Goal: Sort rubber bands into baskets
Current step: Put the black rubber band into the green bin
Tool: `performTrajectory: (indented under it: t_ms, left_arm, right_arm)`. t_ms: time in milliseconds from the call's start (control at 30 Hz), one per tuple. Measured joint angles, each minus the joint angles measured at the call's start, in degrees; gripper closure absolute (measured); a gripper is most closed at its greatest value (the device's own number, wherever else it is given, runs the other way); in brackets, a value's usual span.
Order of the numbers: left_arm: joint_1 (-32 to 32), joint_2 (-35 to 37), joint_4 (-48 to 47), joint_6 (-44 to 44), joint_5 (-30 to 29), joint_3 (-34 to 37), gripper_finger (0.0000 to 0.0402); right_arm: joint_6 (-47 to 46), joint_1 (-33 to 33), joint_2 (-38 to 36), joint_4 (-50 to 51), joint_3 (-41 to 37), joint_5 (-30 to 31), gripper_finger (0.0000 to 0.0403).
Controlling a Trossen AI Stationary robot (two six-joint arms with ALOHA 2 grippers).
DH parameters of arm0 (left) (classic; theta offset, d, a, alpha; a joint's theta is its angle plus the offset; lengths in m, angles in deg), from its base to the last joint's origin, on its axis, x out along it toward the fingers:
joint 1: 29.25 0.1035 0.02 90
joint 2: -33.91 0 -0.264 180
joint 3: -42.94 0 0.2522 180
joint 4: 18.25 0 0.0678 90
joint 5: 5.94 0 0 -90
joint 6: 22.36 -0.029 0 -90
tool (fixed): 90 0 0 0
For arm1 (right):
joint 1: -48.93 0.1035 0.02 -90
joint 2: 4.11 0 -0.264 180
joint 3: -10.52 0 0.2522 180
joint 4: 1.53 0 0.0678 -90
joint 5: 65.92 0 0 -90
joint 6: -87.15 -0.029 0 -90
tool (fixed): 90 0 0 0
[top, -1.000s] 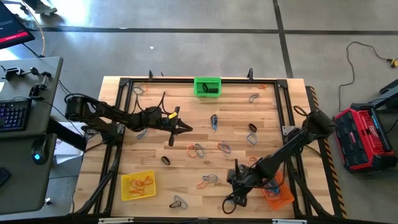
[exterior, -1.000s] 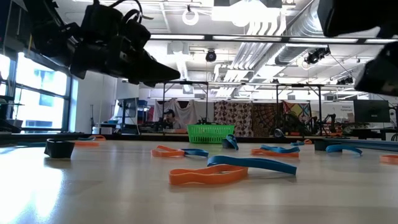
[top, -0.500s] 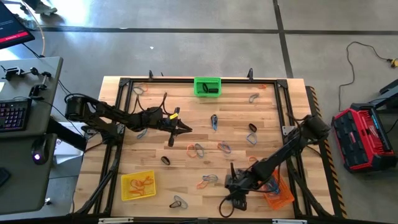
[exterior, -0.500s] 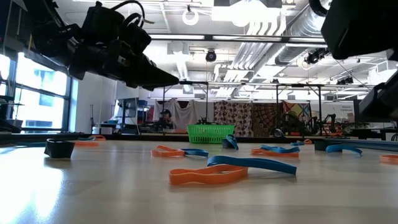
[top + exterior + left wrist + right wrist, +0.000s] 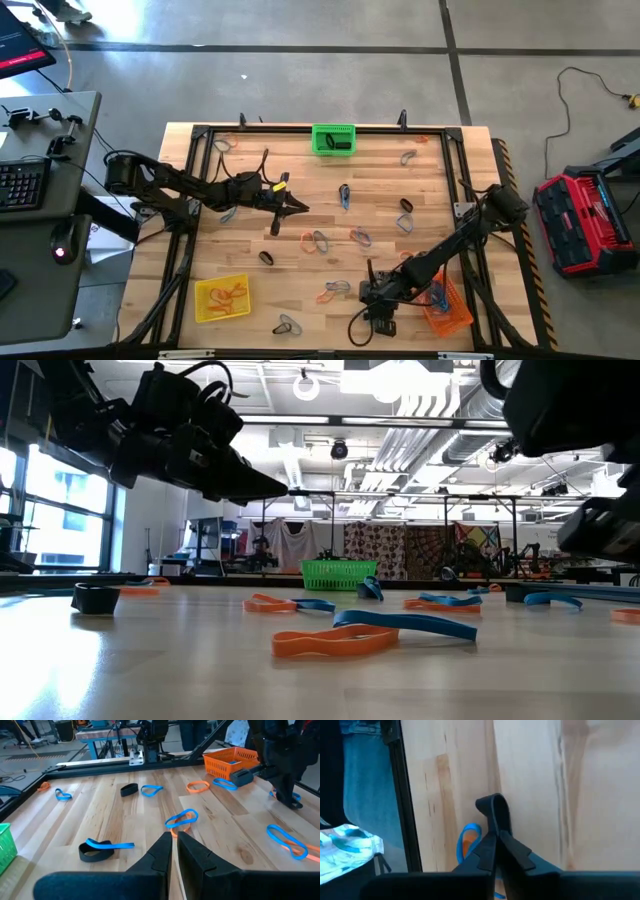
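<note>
Two tools are apart: we are pinching a black band (image 5: 494, 809) with our right tool (image 5: 497, 840), needing a lift toward the green basket (image 5: 333, 138), while our left tool (image 5: 290, 207) is hovering mid-tabletop (image 5: 420, 190).

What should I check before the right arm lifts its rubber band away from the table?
1. Right gripper shut on the black rubber band: ok, the loop sticks out past the fingertips.
2. Only one band caught: cannot tell; a blue and orange band lies right beside the fingers.
3. Green basket upright at the far edge: ok, with something dark already inside.
4. Left gripper off the straight path to that basket: ok, it is shut and hovers over mid-table.
5. Orange basket clear of the right arm: cannot tell, the arm passes close by it.
</note>
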Motion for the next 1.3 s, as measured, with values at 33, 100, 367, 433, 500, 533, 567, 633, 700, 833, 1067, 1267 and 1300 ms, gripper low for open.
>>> performTrajectory:
  t_ms: [33, 100, 367, 433, 500, 533, 567, 633, 700, 833, 1067, 1267, 1300]
  left_arm:
    - [0.0, 0.0, 0.0, 0.0, 0.0, 0.0, 0.0383]
    - [0.0, 0.0, 0.0, 0.0, 0.0, 0.0, 0.0383]
    - [0.0, 0.0, 0.0, 0.0, 0.0, 0.0, 0.0383]
    - [0.0, 0.0, 0.1, 0.0, -0.2, 0.0, 0.0383]
    - [0.0, 0.0, 0.2, -0.3, -1.2, 0.0, 0.0383]
    - [0.0, 0.0, 0.3, -0.3, -2.1, 0.0, 0.0383]
    - [0.0, 0.0, 0.3, -0.3, -2.8, 0.0, 0.0383]
    - [0.0, 0.0, 0.4, -0.4, -4.3, 0.0, 0.0383]
    - [0.0, 0.0, 0.4, -0.4, -5.6, 0.0, 0.0383]
    - [0.2, 0.0, 0.5, -0.4, -6.4, 0.0, 0.0383]
    - [1.2, 0.0, 0.6, 0.2, -6.6, 0.0, 0.0383]
    - [1.2, 0.0, 1.1, 0.6, -6.7, 0.0, 0.0383]
    - [1.2, 0.0, 1.1, 0.6, -6.8, 0.0, 0.0383]
  right_arm:
    - [0.0, -0.2, -0.2, 0.1, 0.0, 0.0, 0.0392]
    - [0.9, -0.9, -1.1, 0.3, 0.0, 0.0, 0.0393]
    - [9.2, -5.3, -9.5, 9.4, 0.0, 5.8, 0.0401]
    - [12.4, -7.1, -12.2, 13.0, 0.0, 9.2, 0.0401]
    - [15.6, -9.7, -14.7, 15.6, 0.0, 13.2, 0.0402]
    - [17.3, -11.3, -15.8, 16.6, 0.0, 15.4, 0.0402]
    - [19.0, -12.9, -16.8, 17.5, 0.0, 17.6, 0.0402]
    - [22.4, -16.9, -17.9, 18.2, 0.0, 22.3, 0.0402]
    - [26.0, -21.5, -18.2, 17.7, 0.0, 25.7, 0.0402]
    - [34.1, -32.3, -17.8, 11.1, 0.0, 28.3, 0.0402]
    - [42.8, -49.9, -17.6, -3.5, 0.0, 25.5, 0.0402]
    - [44.8, -59.1, -13.4, -10.2, 0.0, 19.1, 0.0403]
    - [45.2, -60.4, -12.6, -10.4, 0.1, 18.4, 0.0403]
